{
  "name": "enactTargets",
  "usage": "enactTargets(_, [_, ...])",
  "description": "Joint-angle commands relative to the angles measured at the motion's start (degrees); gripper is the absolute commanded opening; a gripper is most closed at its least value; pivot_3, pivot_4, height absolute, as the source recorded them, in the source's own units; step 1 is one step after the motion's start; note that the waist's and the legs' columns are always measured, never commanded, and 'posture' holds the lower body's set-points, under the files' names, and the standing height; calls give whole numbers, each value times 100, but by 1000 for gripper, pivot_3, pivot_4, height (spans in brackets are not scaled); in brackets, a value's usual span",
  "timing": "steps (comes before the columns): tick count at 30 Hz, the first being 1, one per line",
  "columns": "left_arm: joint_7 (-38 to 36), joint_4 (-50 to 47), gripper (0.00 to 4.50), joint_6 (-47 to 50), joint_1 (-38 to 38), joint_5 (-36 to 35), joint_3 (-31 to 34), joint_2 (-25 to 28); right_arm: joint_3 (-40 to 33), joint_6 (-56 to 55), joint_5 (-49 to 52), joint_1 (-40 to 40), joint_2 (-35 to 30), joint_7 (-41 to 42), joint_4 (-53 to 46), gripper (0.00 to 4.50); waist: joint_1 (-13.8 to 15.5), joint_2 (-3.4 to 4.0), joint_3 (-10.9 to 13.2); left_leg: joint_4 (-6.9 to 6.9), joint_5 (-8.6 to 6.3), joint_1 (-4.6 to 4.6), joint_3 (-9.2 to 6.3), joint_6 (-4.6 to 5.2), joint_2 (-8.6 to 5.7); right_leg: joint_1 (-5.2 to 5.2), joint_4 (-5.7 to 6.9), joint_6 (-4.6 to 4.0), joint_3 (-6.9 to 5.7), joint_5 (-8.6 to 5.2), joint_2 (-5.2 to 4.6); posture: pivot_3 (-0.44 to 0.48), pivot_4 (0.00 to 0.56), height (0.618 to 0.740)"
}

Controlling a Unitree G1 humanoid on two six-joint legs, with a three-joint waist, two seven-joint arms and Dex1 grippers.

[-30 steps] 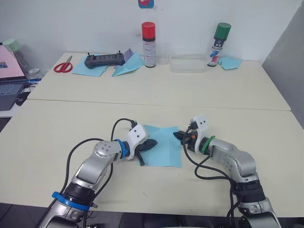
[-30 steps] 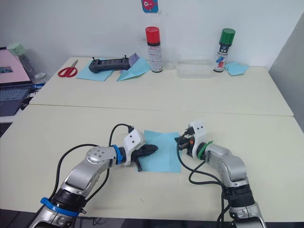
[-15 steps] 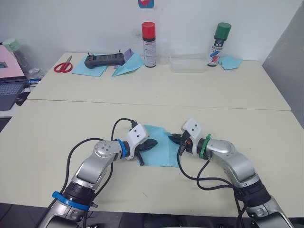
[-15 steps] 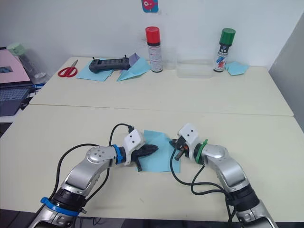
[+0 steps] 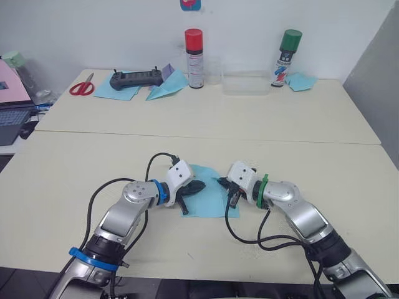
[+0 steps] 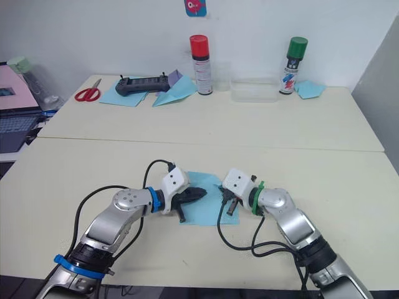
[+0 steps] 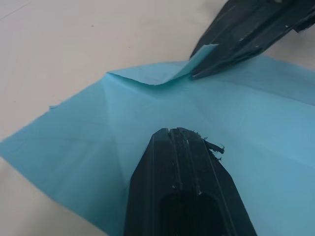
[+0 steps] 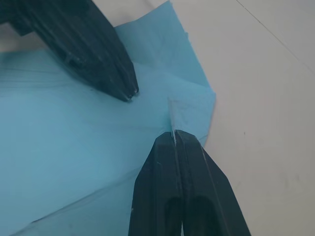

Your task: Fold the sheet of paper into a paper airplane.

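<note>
Here the sheet of paper (image 5: 209, 197) lay on the near counter (image 5: 75, 168) between both claws. The right claw (image 8: 173, 135) was clamped on one corner, lifting it inward. The left claw (image 7: 172, 132), fingers together, pressed down on the sheet's other side. Farther back stood a red-capped can (image 5: 194, 50).

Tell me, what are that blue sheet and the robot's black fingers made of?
The sheet of paper looks like thin matte paper: it shows faint creases and curls where the right gripper pinches a corner. The left gripper fingers look like hard black plastic, slightly glossy and scuffed at the tips, though I can't be sure.
</note>
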Motion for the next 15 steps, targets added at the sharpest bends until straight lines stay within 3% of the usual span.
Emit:
enactTargets(1, [91,139,0,215,104,-117,310,38,30,-116,-131,-25,21,94,56,30,-2,0,0,0,0,0,0,0,0,0,0,0,0,0,0,0,150,740])
enactTargets(7, [294,217,0,481,-278,-502,606,-383,68,-183,-338,-27,78,115,257,30,-2,-2,1,-1,0,-4,0,0,0,-5,1,0,-1,0,0,0,150,740])
enactTargets(15, [420,639,0,203,-848,-274,382,-794,13,-123,-429,1,148,126,318,30,-11,-4,3,-1,0,-4,0,0,-1,-5,1,1,0,1,2,0,150,740])
